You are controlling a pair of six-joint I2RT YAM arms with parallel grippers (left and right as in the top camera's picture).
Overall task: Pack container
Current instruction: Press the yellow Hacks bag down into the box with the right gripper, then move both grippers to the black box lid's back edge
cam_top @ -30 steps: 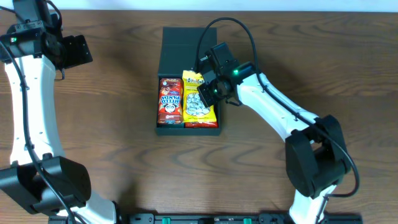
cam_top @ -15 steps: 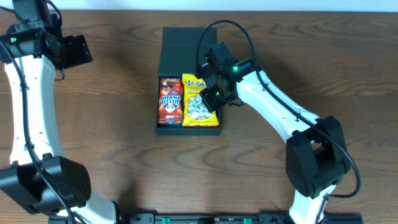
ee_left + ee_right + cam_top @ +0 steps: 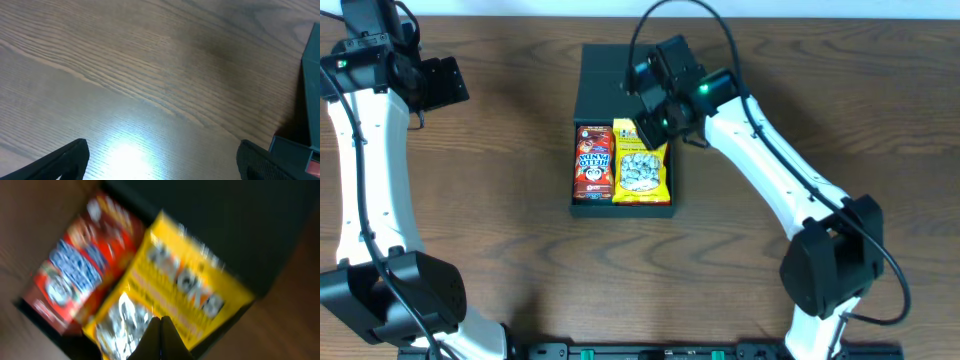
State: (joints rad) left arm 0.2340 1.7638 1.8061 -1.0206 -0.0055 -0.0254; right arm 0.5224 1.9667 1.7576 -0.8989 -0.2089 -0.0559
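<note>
The dark teal-black matte rectangular cardboard container (image 3: 622,205) lies at the middle of the wooden table (image 3: 500,250), its hinged flap lid (image 3: 605,80) folded open and flat on the far side. Three snacks lie in it and between them nearly cover its floor: a red rectangular snack box (image 3: 593,162) on one side and a yellow glossy snack bag (image 3: 642,170) just beside it, with another red snack under the bag. No loose snack shows anywhere on the table, so the filling looks done or close to done. What seems to be left is to swing the lid over and shut it.

The right gripper (image 3: 647,128) hangs over the far end of the yellow bag, near the hinge line. In the right wrist view its jaws look pressed together with nothing between them, though that view is smeared. The left gripper (image 3: 442,82) is well apart from the container, over bare table, and the left wrist view shows its jaws spread wide and empty, with only an edge of the container at the side.

The red box reads "HELLO PANDA" in white letters on a blue band. The yellow bag carries dark lettering near its top and a picture of pale pieces lower down. The lettering is too blurred to read in any view.
</note>
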